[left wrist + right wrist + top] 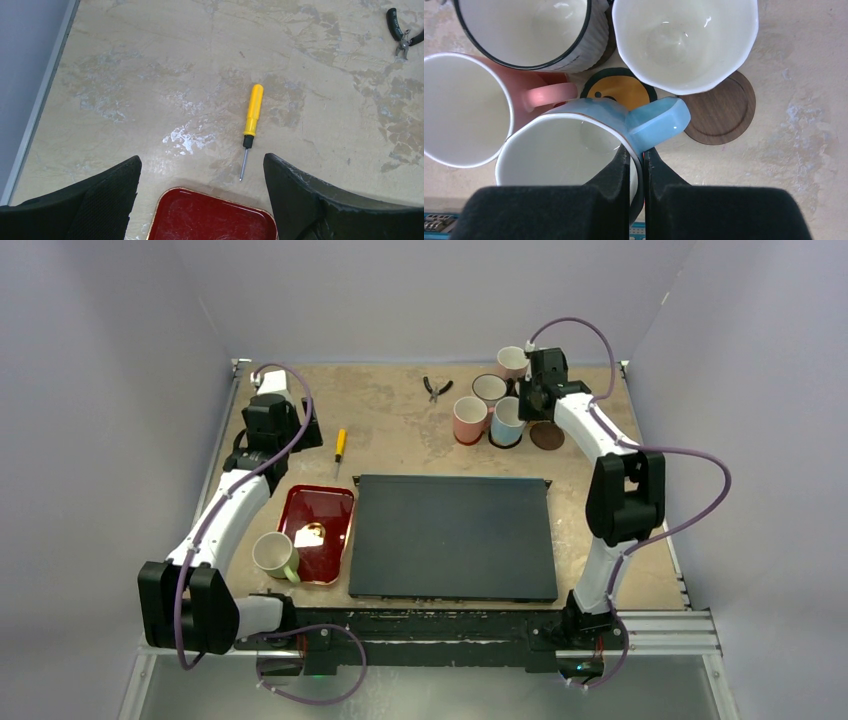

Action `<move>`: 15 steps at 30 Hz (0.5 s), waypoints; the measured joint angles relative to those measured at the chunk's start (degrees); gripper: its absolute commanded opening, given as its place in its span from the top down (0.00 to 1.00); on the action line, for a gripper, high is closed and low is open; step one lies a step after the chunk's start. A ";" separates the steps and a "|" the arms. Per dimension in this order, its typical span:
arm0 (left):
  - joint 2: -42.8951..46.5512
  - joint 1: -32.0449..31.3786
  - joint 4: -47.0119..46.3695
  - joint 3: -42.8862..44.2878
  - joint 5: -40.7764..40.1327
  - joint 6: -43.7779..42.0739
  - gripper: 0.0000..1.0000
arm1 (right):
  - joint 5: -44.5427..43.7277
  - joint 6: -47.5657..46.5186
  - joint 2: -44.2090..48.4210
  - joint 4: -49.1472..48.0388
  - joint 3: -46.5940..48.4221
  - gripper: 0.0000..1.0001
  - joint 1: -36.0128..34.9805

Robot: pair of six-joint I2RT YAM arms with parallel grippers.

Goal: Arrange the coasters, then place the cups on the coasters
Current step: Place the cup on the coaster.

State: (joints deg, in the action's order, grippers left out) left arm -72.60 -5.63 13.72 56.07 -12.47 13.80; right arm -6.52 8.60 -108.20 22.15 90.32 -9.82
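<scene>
Five cups stand bunched at the back right: a pale pink one (513, 360), a black-rimmed one (489, 389), a salmon pink one (468, 420), a white one and a light blue one (507, 422). My right gripper (636, 156) is shut on the light blue cup (569, 150) at its rim beside the handle, one finger inside and one outside. A yellow coaster with black marks (621, 90) lies between the cups. A brown wood coaster (724, 112) lies to their right, in front of the white cup (684, 40). A light green cup (275, 555) sits at the red tray's near left corner. My left gripper (201, 161) hangs open and holds nothing.
A large black mat (452, 535) fills the table's near middle, with the red tray (330, 510) to its left. A yellow screwdriver (252, 115) lies just beyond the tray. Pliers (436, 388) lie at the back, left of the cups.
</scene>
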 measured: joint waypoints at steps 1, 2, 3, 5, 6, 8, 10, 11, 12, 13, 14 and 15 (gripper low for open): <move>0.00 0.00 -0.02 0.00 0.00 0.00 0.13 | -0.02 -0.09 -0.33 0.00 0.00 1.00 0.04; -0.02 0.00 -0.07 0.00 0.00 -0.02 0.13 | -0.07 -0.11 -0.68 0.02 0.00 1.00 0.04; -0.07 0.00 -0.22 -0.04 0.00 -0.04 0.13 | -0.13 -0.11 -0.98 0.02 0.00 1.00 0.11; -0.17 0.00 -0.44 -0.07 0.00 -0.09 0.13 | -0.26 -0.11 -1.38 0.00 0.00 1.00 0.15; -0.26 0.00 -0.52 -0.07 0.00 -0.11 0.13 | -0.33 -0.13 -1.44 0.00 0.00 1.00 0.15; -0.44 0.00 -0.74 -0.07 0.02 -0.11 0.13 | -0.46 -0.13 -1.44 -0.17 0.00 1.00 0.22; -0.68 0.00 -0.81 -0.07 0.04 -0.11 0.14 | -0.61 -0.13 -1.44 -0.44 0.00 1.00 0.31; -0.79 0.00 -0.81 -0.07 0.04 -0.11 0.14 | -0.79 -0.15 -1.46 -0.44 0.00 1.00 0.35; -0.87 0.00 -0.81 -0.09 0.07 -0.11 0.14 | -1.03 -0.20 -1.55 -0.46 0.00 1.00 0.37; -0.94 0.00 -0.81 -0.09 0.07 -0.11 0.14 | -1.27 -0.28 -1.64 -0.57 0.00 1.00 0.42; -0.98 0.00 -0.81 -0.09 0.07 -0.13 0.14 | -1.44 -0.33 -1.79 -0.63 0.00 1.00 0.50; -1.03 0.00 -0.81 -0.09 0.07 -0.13 0.14 | -1.49 -0.37 -2.03 -0.68 0.00 1.00 0.63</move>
State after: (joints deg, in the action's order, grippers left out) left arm -73.63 -5.63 12.91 55.99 -12.40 13.67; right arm -8.01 8.23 -110.24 21.47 90.32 -9.19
